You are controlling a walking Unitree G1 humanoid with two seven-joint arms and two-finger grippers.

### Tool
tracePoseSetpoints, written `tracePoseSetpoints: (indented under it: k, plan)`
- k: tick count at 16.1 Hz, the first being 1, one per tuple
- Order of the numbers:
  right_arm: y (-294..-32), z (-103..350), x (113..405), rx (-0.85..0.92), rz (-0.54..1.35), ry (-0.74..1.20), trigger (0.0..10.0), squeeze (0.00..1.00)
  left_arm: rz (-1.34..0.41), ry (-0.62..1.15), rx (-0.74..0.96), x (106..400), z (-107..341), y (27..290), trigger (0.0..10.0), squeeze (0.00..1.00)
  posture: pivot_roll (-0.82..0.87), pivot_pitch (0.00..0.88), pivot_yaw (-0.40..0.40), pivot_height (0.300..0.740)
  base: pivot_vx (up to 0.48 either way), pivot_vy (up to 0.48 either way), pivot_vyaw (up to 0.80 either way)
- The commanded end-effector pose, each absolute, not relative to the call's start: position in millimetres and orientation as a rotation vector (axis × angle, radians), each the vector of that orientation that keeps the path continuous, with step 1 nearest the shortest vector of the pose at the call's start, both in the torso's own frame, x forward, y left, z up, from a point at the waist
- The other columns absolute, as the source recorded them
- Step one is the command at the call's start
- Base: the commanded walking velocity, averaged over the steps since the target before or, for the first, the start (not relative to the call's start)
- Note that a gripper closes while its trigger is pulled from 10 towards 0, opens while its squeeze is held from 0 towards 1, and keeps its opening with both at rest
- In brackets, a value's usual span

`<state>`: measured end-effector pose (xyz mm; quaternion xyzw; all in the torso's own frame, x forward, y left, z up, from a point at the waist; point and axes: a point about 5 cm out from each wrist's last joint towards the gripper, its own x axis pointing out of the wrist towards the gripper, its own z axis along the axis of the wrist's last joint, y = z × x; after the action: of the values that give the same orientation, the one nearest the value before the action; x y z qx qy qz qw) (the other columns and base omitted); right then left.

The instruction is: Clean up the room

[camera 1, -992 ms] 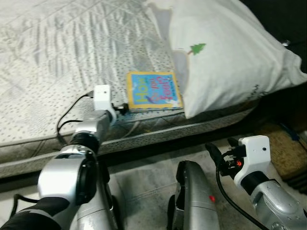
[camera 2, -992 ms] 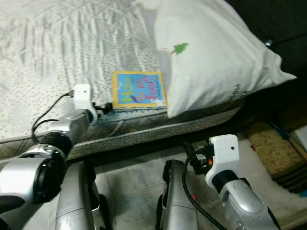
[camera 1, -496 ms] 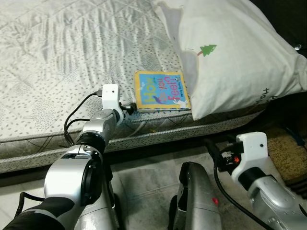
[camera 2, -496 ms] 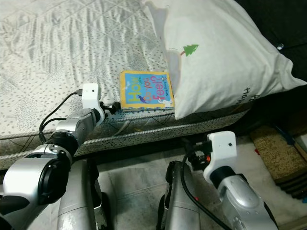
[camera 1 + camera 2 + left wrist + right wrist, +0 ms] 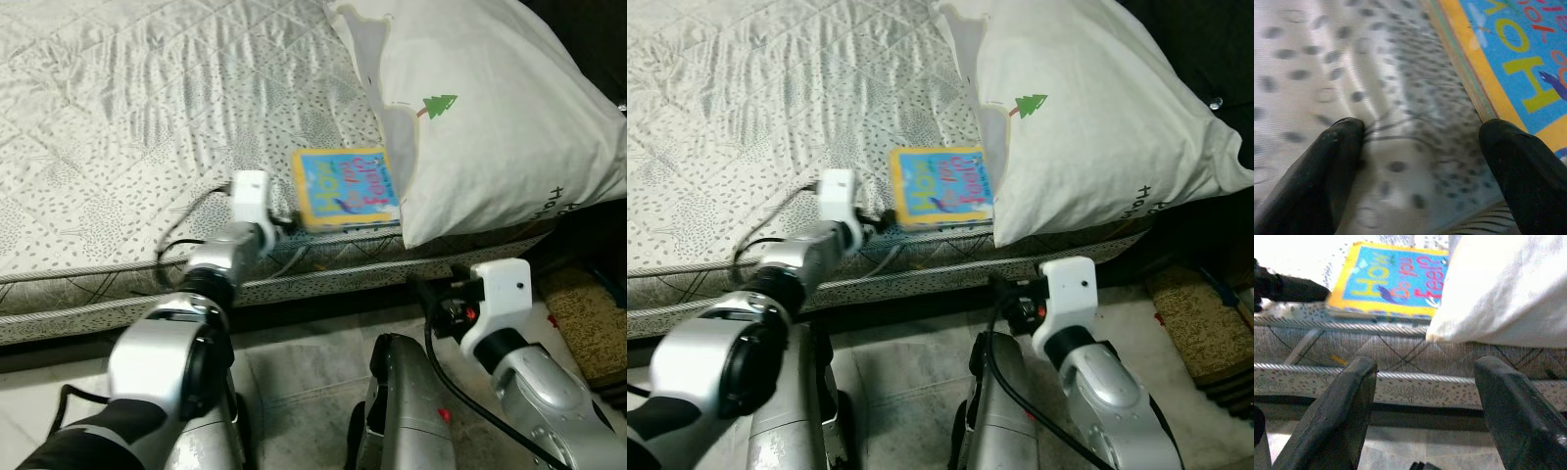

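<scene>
A children's book (image 5: pixel 348 186) with a yellow border and blue cover lies flat near the mattress (image 5: pixel 137 117) edge, its right side tucked under a white pillow (image 5: pixel 490 108) with a green tree print. My left gripper (image 5: pixel 1425 161) rests open on the mattress at the book's near left corner, one fingertip (image 5: pixel 1520 161) right beside the book (image 5: pixel 1518 54) edge. My right gripper (image 5: pixel 1422 406) is open and holds nothing. It hangs lower, in front of the mattress side, facing the book (image 5: pixel 1391 281) and pillow (image 5: pixel 1508 289).
The mattress side band (image 5: pixel 323 274) runs across in front of me, with tiled floor (image 5: pixel 294 362) below it. A brown mat (image 5: pixel 588 328) lies at the right on the floor. My own legs (image 5: pixel 402 401) stand close to the bed.
The view has shifted slightly left. My left gripper has stayed at the book's corner, edging slightly closer. The right gripper has moved a little toward the mattress side.
</scene>
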<state>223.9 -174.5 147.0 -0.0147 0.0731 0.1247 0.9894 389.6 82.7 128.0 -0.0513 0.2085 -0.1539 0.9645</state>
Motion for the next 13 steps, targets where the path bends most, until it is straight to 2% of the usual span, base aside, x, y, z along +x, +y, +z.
tracePoseSetpoints:
  k: [1, 5, 13]
  plan:
    - [-176, 140, 224, -0.029, 0.234, 0.169, 10.0, 0.00, -0.407, 0.479, -0.095, 381, 117, 62, 10.0, 0.00, -0.20, 0.201, -0.069, 0.534, 0.000, 0.000, 0.00]
    - [-173, 138, 231, -0.024, 0.239, 0.154, 10.0, 0.00, -0.378, 0.495, -0.094, 379, 109, 73, 10.0, 0.00, -0.19, 0.180, -0.064, 0.534, 0.000, 0.000, 0.00]
    - [-171, 133, 241, -0.018, 0.239, 0.132, 10.0, 0.00, -0.220, 0.481, -0.123, 381, 104, 124, 10.0, 0.00, -0.16, 0.143, -0.061, 0.534, 0.000, 0.000, 0.00]
